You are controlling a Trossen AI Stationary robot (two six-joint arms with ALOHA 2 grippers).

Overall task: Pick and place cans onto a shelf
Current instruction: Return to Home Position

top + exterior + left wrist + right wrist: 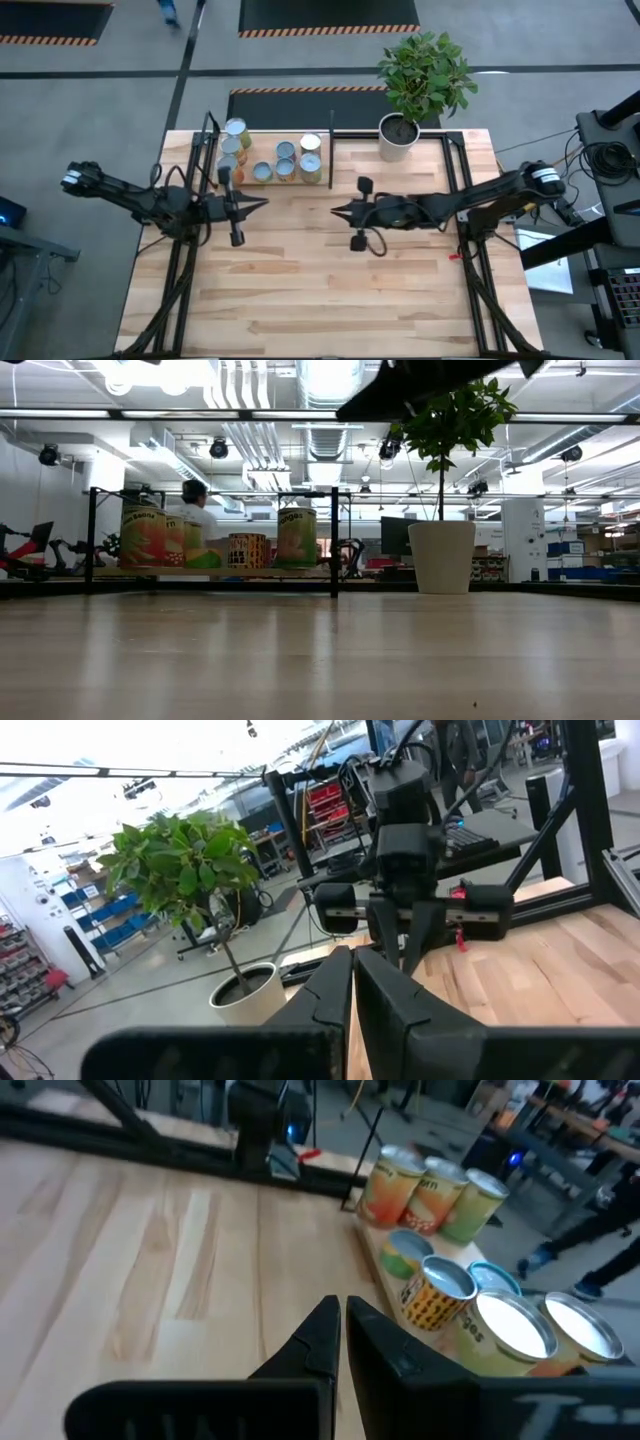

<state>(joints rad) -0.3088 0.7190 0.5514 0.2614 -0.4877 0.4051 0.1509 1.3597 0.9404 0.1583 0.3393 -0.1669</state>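
Note:
Several cans (285, 152) stand upright on the shelf (266, 148), a light-wood panel with black posts at the table's far side, left of centre. They also show in the low view (297, 537) and the right wrist view (438, 1296). My left gripper (262, 203) is shut and empty above the table, near side of the shelf. My right gripper (336, 211) is shut and empty at the table's middle, facing the left one. Their shut fingers show in the left wrist view (352, 982) and the right wrist view (342, 1328).
A white pot with a green plant (398, 138) stands at the far edge, right of the shelf. Black frame rails (462, 170) run along the table's left and right sides. Bare wood lies between the grippers and the near edge. A person (196, 510) shows beyond the table.

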